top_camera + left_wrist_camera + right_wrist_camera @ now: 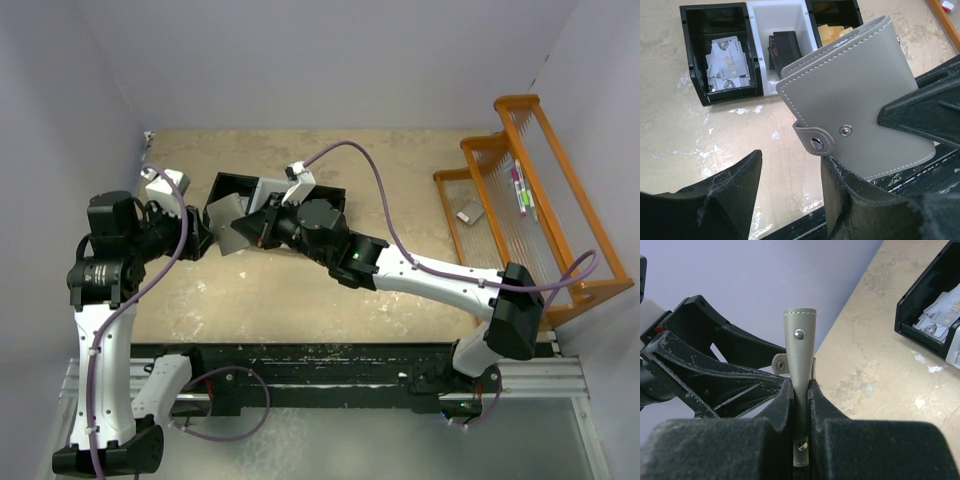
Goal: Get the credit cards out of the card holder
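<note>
Right fingers (821, 405) clamp the closed holder (799, 355); left fingers (735, 192) gape just beside it. The holder partly hides the tray (730, 95) of cards (729, 64).

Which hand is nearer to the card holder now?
Right. The right hand is shut on the card holder and holds it. The left hand is open just beside its snap strap, not gripping it.
</note>
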Action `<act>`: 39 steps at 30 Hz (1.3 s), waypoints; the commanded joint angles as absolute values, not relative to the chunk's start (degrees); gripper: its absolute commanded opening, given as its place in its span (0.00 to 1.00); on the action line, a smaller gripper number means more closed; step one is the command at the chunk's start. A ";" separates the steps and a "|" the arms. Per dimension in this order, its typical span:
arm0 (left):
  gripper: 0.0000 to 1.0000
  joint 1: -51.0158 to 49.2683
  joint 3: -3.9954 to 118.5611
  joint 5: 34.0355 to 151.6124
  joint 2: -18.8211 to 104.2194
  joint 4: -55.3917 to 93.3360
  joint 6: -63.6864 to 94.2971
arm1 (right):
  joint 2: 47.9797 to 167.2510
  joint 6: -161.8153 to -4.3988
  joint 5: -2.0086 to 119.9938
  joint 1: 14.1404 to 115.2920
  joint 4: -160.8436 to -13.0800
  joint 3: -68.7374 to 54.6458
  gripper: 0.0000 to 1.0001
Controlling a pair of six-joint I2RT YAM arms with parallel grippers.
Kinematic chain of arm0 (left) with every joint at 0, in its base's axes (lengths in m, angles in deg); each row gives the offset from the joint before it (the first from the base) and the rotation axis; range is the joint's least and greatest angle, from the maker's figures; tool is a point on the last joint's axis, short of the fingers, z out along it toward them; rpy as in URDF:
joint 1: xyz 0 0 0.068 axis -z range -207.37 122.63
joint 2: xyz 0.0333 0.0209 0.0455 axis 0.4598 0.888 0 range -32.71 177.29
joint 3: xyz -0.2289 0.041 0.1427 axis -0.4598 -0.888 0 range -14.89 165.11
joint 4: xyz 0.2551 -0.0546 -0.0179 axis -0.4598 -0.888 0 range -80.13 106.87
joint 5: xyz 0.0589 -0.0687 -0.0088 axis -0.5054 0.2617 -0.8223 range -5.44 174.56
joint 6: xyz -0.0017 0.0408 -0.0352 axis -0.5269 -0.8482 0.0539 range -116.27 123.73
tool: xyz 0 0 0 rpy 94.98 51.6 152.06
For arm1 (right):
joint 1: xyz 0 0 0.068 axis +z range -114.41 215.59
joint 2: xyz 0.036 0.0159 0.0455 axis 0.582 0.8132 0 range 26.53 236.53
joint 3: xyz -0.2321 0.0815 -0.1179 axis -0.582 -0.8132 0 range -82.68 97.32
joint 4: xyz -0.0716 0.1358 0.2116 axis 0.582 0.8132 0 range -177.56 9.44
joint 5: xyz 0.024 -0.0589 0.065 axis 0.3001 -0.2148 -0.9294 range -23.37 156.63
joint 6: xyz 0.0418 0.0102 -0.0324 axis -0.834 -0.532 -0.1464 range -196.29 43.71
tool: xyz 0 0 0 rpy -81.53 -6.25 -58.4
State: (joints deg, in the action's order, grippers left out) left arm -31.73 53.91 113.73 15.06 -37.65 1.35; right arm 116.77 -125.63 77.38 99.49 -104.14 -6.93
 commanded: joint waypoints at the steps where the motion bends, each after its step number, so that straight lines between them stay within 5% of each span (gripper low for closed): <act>1: 0.53 -31.77 55.43 111.10 14.52 -35.76 3.51 | 113.88 -126.98 75.12 99.76 -111.51 -6.52 0.00; 9: 0.36 -31.78 55.86 107.08 12.94 -33.92 7.64 | 113.02 -129.09 75.10 99.77 -114.19 -9.09 0.00; 16: 0.33 -31.77 54.42 110.70 11.96 -34.67 11.25 | 113.58 -129.70 75.00 99.75 -114.89 -9.54 0.00; 28: 0.54 -31.85 54.23 115.78 13.10 -36.30 16.09 | 112.59 -129.84 76.30 99.75 -115.99 -9.65 0.00; 39: 0.30 -31.81 55.56 107.80 12.23 -34.58 17.79 | 112.45 -129.44 75.17 99.75 -117.98 -10.09 0.00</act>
